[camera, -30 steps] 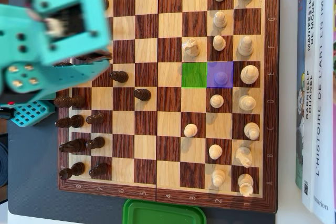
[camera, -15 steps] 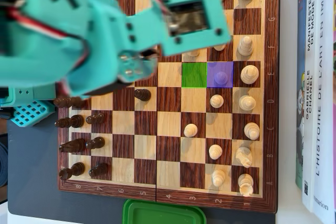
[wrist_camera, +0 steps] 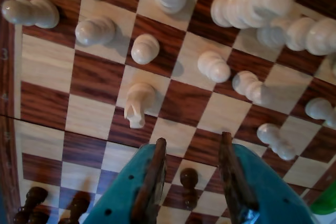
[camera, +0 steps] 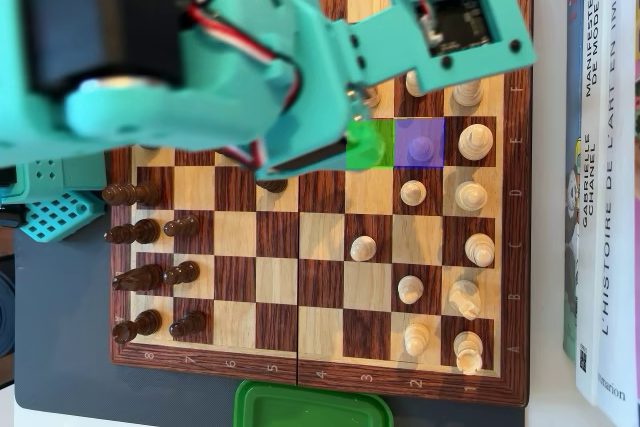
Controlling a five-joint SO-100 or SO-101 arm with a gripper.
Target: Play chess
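Arm (camera: 200, 57): turquoise printed plastic shells, blocky. Black servo body set in upper segment; red, white, black wires between segments. Rectangular turquoise camera bracket (camera: 462, 22) with dark screws at corners, black cable. End effector (wrist_camera: 191, 145): two turquoise fingers, dark brownish inner pads (wrist_camera: 152, 179), small holes in shell.

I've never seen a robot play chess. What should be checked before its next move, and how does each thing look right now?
1. Tool open: ok, jaws apart in the wrist view.
2. Tool empty: ok, nothing gripped.
3. Pawn standing on the purple square: ok.
4. Green square free: cannot tell, the arm covers part of it.
5. Knight clear of the tool: ok, it stands ahead and left of the tips.
6. Dark pawn clear of the tool: cannot tell, it shows between the fingers and the height is unclear.
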